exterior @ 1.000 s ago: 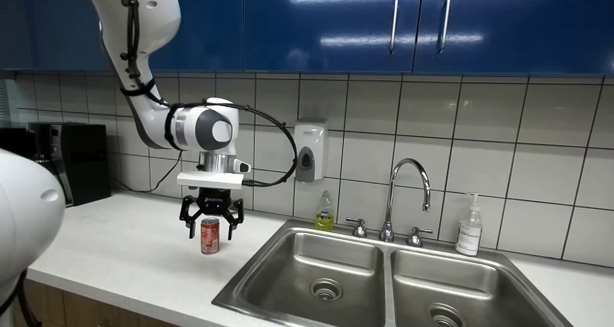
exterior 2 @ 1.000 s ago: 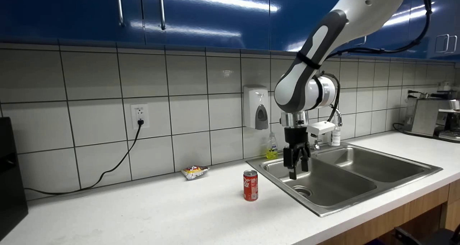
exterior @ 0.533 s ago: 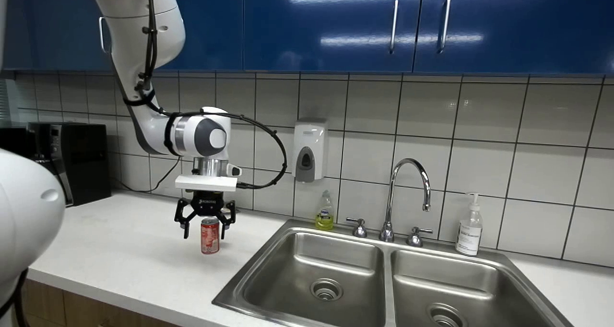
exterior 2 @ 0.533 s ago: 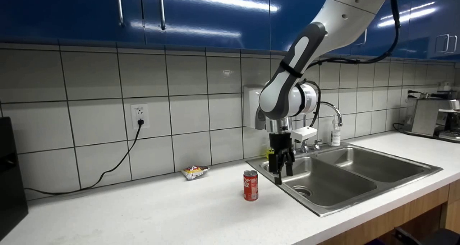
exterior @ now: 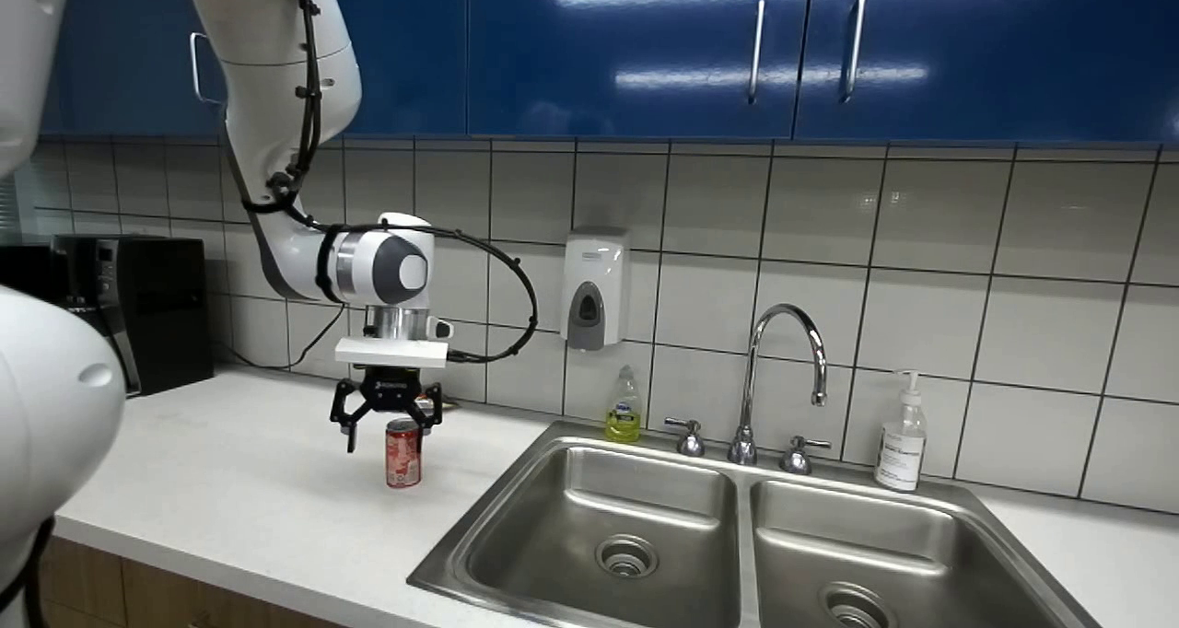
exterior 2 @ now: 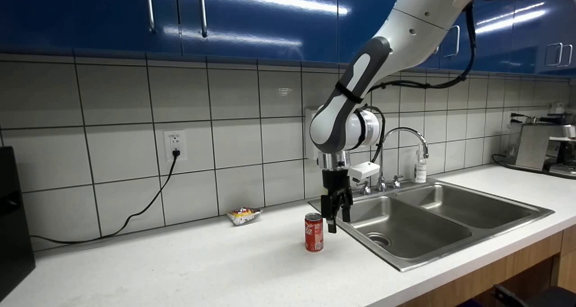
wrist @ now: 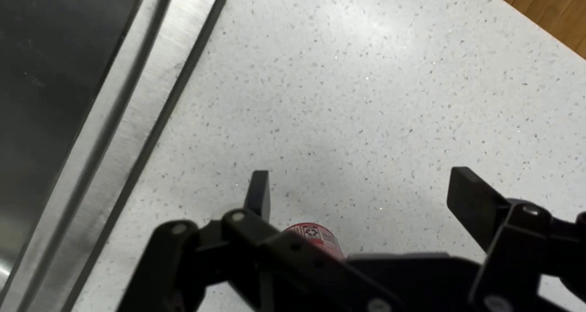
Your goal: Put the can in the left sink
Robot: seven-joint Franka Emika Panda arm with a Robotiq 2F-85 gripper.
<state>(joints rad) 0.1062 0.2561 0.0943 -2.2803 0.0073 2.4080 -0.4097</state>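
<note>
Can stood upright on the counter, near the left edge of the left sink. Close to it the gripper pointed straight down, fingers spread wide, under an arm slanting from above. The can was a red cylinder with a silvery top, the counter white with grey specks, the left sink brushed steel around a round drain. In the wrist view the gripper hid most of the can; both exterior views cut off the upper arm.
</note>
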